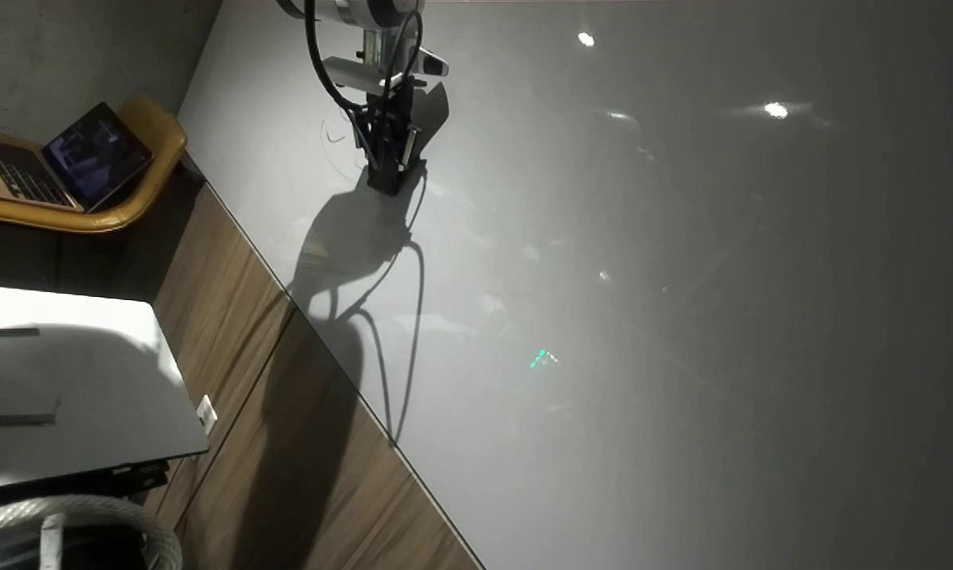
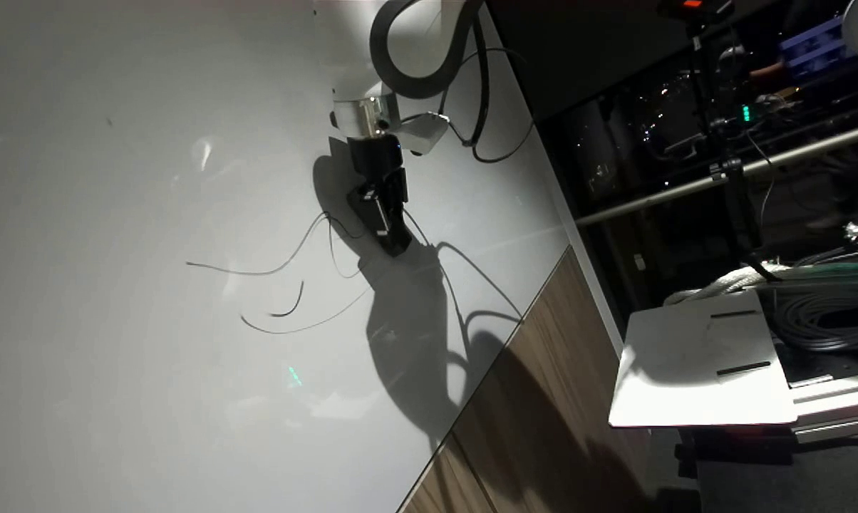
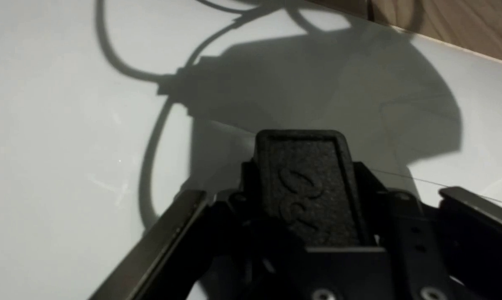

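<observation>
My gripper is shut on a dark grey block with a raised rim and oval and curved marks on its face. The block sits between the two fingers and sticks out past their tips. In both exterior views the gripper points down at the white surface, and the block's end shows dark at its tip. I cannot tell whether the block touches the surface. Thin dark curved lines and a short curved one lie beside the gripper; whether drawn or loose strands is unclear.
The arm's shadow crosses the surface to its wood-grain border. A laptop sits on a tan chair. A white plate-like stand is beyond the border, with coiled cables. Black cable loops hang by the arm.
</observation>
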Tool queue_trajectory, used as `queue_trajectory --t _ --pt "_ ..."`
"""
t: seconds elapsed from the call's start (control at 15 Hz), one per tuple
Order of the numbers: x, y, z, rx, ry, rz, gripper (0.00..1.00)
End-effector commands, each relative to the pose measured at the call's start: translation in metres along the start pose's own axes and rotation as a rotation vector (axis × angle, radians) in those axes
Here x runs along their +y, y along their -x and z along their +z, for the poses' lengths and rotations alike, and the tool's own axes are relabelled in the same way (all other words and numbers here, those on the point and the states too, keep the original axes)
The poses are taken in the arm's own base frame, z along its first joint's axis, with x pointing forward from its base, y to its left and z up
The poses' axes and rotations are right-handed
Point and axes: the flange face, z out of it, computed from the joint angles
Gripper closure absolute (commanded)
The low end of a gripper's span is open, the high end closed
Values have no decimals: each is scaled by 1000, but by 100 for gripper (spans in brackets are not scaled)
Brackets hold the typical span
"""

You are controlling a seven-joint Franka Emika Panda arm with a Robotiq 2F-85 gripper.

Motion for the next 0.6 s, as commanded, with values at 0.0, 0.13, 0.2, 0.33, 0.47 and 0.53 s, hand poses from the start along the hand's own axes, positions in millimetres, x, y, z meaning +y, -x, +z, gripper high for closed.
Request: queue_trajectory --t 0.0,0.13,0.2,0.33,0.47,0.53 --pt "-44 -57 0 104 -38 -49 69" --pt "-70 -65 1 102 -56 -74 69" --pt "-82 -69 2 100 -64 -87 69" --pt "-107 -75 1 101 -83 -111 69" --pt "-133 -80 0 100 -96 -144 69" --pt "-146 -82 -1 100 -106 -160 69"
